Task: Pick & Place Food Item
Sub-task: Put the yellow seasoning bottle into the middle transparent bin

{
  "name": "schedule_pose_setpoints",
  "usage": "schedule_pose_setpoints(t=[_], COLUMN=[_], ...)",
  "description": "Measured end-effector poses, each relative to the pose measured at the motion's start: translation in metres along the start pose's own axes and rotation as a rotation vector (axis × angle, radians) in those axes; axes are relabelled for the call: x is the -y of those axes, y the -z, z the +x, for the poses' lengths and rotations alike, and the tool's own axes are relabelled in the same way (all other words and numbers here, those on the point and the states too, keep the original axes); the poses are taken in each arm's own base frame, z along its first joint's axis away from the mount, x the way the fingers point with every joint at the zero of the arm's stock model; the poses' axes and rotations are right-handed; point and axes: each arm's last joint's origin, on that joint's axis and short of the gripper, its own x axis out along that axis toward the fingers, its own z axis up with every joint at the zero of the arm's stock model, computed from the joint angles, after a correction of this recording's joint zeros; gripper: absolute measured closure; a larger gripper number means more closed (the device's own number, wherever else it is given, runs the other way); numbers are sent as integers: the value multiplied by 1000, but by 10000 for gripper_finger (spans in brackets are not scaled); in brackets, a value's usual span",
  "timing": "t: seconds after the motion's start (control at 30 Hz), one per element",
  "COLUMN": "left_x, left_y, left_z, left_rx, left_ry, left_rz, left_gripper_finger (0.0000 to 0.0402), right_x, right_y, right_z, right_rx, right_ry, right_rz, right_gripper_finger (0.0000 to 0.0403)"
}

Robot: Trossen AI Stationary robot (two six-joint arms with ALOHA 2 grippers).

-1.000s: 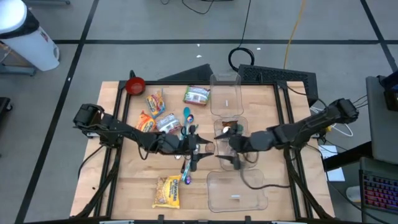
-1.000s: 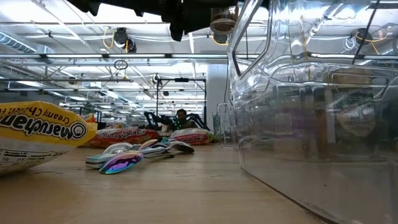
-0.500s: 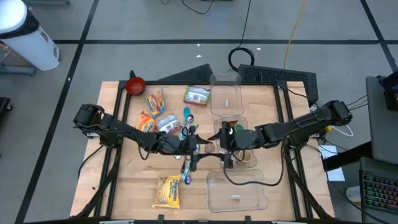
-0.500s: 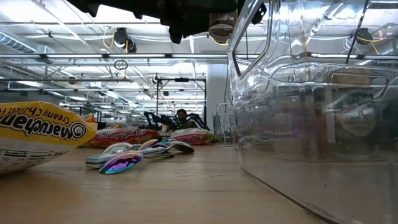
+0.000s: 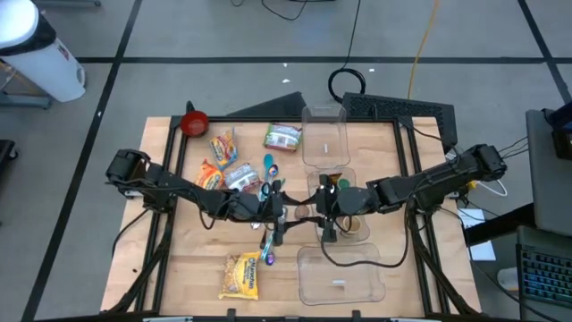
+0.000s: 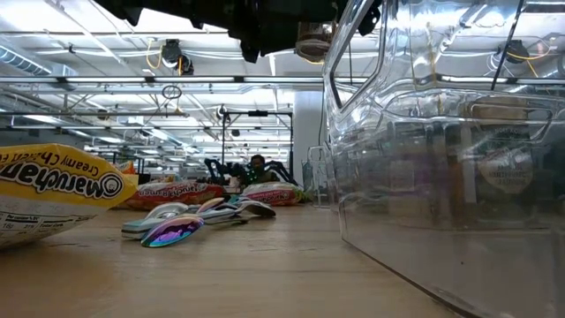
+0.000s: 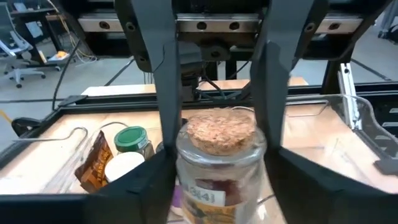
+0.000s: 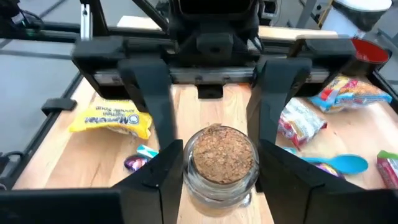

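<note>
A glass jar (image 5: 304, 213) with a cork lid hangs above the table's middle, between both grippers. The left wrist view shows the jar (image 7: 217, 162) with my left gripper (image 7: 217, 186) on either side of it. My right gripper (image 8: 221, 180) meets it from the opposite side, and its fingers (image 8: 168, 177) are pressed against the glass of the jar (image 8: 221, 158). From the low view, the jar (image 6: 311, 41) sits high up under the dark arms. From above, the left gripper (image 5: 288, 215) and the right gripper (image 5: 318, 213) face each other.
Three clear bins line the right side: a far one (image 5: 323, 134), a middle one (image 5: 350, 224) holding small items, and a near one (image 5: 338, 273). A yellow ramen pack (image 5: 241, 275) lies near the front. Snack packs (image 5: 219, 161), spoons (image 5: 270, 170) and a red bowl (image 5: 194, 122) lie at the back left.
My right arm has barely moved, and its fingers have closed in on the jar. The left arm has stayed in place.
</note>
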Motion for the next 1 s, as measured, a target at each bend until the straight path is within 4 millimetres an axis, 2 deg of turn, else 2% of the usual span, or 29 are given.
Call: schedule_pose_setpoints(t=[0.1, 0.2, 0.3, 0.43, 0.63, 0.77, 1.0], left_x=[0, -2, -5, -7, -4, -4, -7], left_y=[-3, -14, -21, -27, -23, -21, -22], left_z=[-3, -10, -20, -32, -32, -30, -30], left_rx=[-3, 19, -20, -68, -90, -100, -96], left_ry=[5, 5, 12, 16, 24, 21, 10], left_rz=[-21, -42, -31, -17, 9, 13, -8], left_gripper_finger=[113, 79, 57, 40, 39, 41, 36], right_x=[1, 3, 5, 5, 1, -1, 0], right_y=[0, -4, -7, -2, 38, 66, 93], right_z=[-3, -12, -26, -41, -45, -39, -34], right_rx=[-4, 10, 16, -22, -104, -113, -147], right_ry=[1, 0, -2, -7, -18, -26, -10], right_rz=[-15, -13, 2, 39, 98, 140, 176], right_gripper_finger=[242, 242, 242, 242, 242, 242, 242])
